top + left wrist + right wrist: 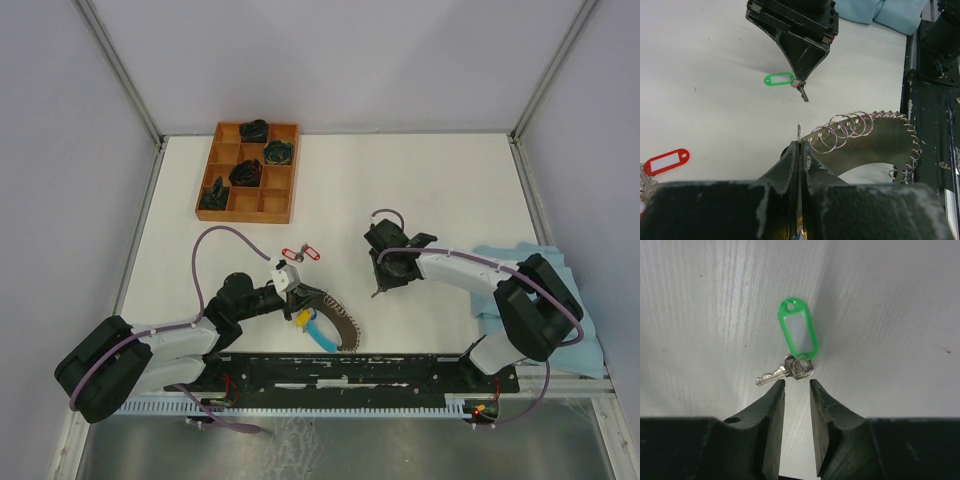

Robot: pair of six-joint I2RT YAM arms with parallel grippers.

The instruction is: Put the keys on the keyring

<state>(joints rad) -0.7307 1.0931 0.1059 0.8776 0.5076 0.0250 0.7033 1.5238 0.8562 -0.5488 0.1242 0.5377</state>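
Task looks early, judging by how things lie: in the left wrist view no tagged key hangs on the keyring (343, 322), only a row of small bare split rings along its arc. A yellowish bit at its left end in the top view is too small to tell.

Left gripper (799, 146) is clenched on the keyring's thin wire end, which pokes up btwn the fingers, so the ring is held ready. Right gripper (796, 386) is to the right of the keyring & a bit beyond it, pointing down at the green-tag key (799, 335), which lies flat on the table. Its jaws stand apart w/ a clear gap, tips just short of the key head. Nothing is btwn them, so no grip yet.

Red-tag keys (308, 253) lie loose just beyond the keyring, untouched.

Left to do, I reckon: close on the green-tag key, lift, carry to the keyring, thread it on, then same for the red ones. Wooden tray (205, 190), well beyond the keyring, holds dark items; can't tell what
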